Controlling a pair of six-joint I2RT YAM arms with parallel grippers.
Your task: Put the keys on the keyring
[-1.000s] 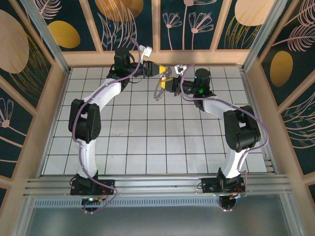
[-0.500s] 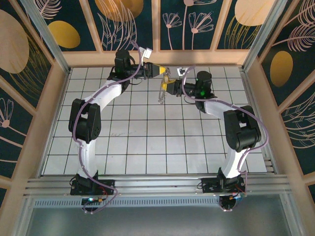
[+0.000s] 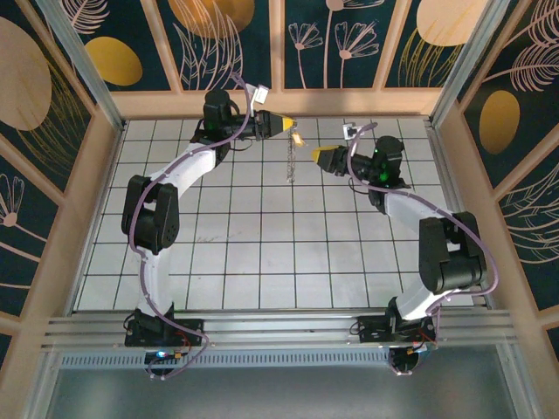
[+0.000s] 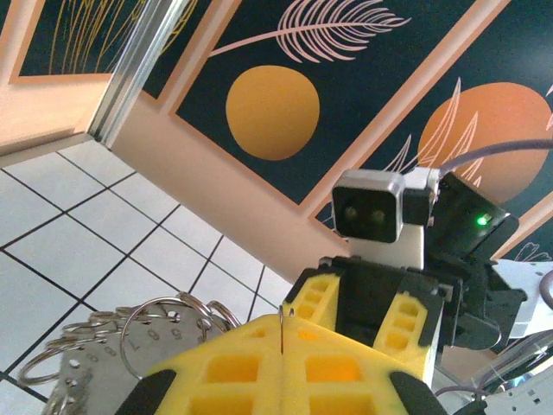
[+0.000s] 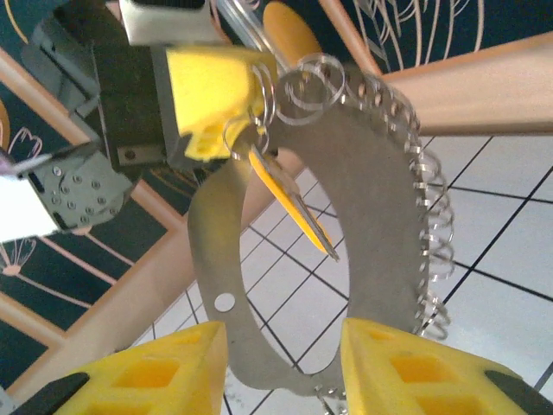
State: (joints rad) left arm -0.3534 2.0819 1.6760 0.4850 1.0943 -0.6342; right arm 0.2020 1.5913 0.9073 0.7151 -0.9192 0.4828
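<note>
Looking at the top view's upper middle, we see the left fingers (image 3: 281,124) pinched shut on the keyring (image 3: 290,161), which dangles over the bench (image 3: 262,253), the yellow-tagged key (image 3: 298,138) hanging near its top; the right fingers (image 3: 327,158) stand parted and empty just beside it
</note>
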